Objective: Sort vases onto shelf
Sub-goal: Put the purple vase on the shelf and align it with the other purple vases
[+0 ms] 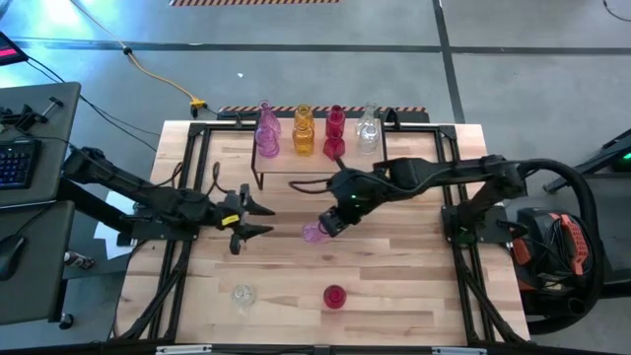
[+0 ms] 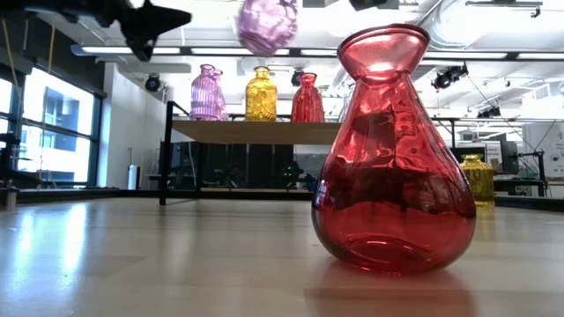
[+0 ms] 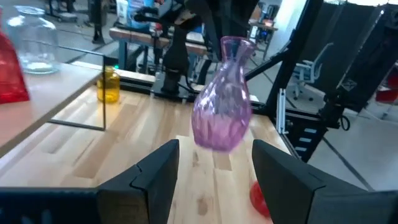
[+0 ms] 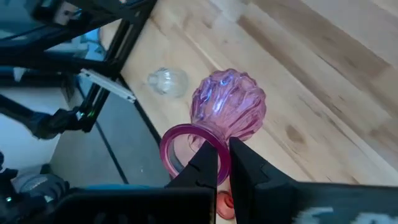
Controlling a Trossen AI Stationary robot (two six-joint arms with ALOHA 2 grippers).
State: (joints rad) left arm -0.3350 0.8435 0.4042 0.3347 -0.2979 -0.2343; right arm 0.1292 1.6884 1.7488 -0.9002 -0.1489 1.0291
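Right tool (image 4: 224, 163) pinching ribbed pink vase (image 4: 229, 107) rim

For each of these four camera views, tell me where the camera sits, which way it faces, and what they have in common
High view: overhead, facing straight down; both arms, left tool open, right tool shut on the pink vase, shelf.
Low view: tabletop level, facing across the table; red vase close, the pink vase held above, the shelf behind.
Left wrist view: on the left arm, facing past its own open fingers at the pink vase.
Right wrist view: on the right arm, facing down; fingers pinch the vase's rim.
Shared: all four show the pink vase.
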